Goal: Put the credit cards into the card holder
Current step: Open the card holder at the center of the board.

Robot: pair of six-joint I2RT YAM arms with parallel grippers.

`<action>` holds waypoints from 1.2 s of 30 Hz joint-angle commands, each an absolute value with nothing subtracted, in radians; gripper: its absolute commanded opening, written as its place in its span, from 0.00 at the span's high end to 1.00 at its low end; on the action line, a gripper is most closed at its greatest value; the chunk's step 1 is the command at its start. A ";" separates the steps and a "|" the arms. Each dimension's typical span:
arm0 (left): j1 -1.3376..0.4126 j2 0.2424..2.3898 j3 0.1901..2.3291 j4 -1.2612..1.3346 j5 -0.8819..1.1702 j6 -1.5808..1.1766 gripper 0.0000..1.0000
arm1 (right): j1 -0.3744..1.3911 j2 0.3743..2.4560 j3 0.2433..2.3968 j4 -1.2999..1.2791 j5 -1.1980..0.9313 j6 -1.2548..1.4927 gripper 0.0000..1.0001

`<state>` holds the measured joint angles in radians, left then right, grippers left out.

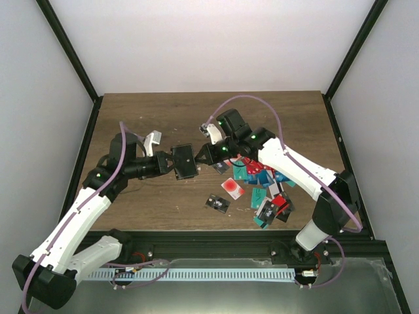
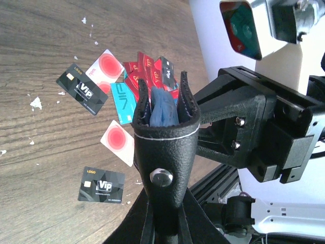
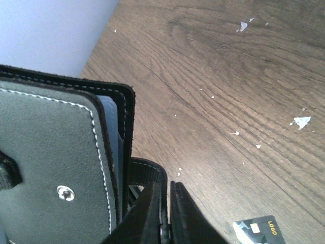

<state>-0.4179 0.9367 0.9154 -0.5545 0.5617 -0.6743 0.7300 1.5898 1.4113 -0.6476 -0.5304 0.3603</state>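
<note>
My left gripper [image 1: 175, 163] is shut on the black card holder [image 1: 186, 161] and holds it above the table. In the left wrist view the card holder [image 2: 165, 152] stands on edge between my fingers, snap stud facing the camera, blue lining showing at its top. My right gripper [image 1: 207, 156] is shut on the holder's black snap tab [image 3: 152, 175] at its right edge. The holder's outer cover fills the left of the right wrist view. The credit cards [image 1: 265, 182] lie in a loose pile on the table to the right, red, teal, black and white.
A white card with a red circle [image 1: 232, 188] and a black card [image 1: 218, 203] lie apart from the pile, nearer the front. Black VIP cards [image 2: 101, 185] lie below the holder. Black frame posts run along both table sides. A rail runs along the front edge.
</note>
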 commanded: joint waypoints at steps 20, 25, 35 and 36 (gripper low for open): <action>-0.420 1.156 0.561 -0.221 0.511 -0.623 0.70 | 0.736 1.629 1.041 -0.272 -0.736 0.560 0.99; -0.420 1.249 0.609 -0.305 0.401 -0.581 0.44 | 0.735 1.688 1.007 -0.214 -0.758 0.578 0.99; -0.463 1.166 0.692 -0.463 0.313 -0.545 0.21 | 0.736 1.712 0.999 -0.194 -0.761 0.586 0.99; -0.472 1.169 0.692 -0.464 0.318 -0.544 0.20 | 0.735 1.713 1.004 -0.198 -0.760 0.584 0.99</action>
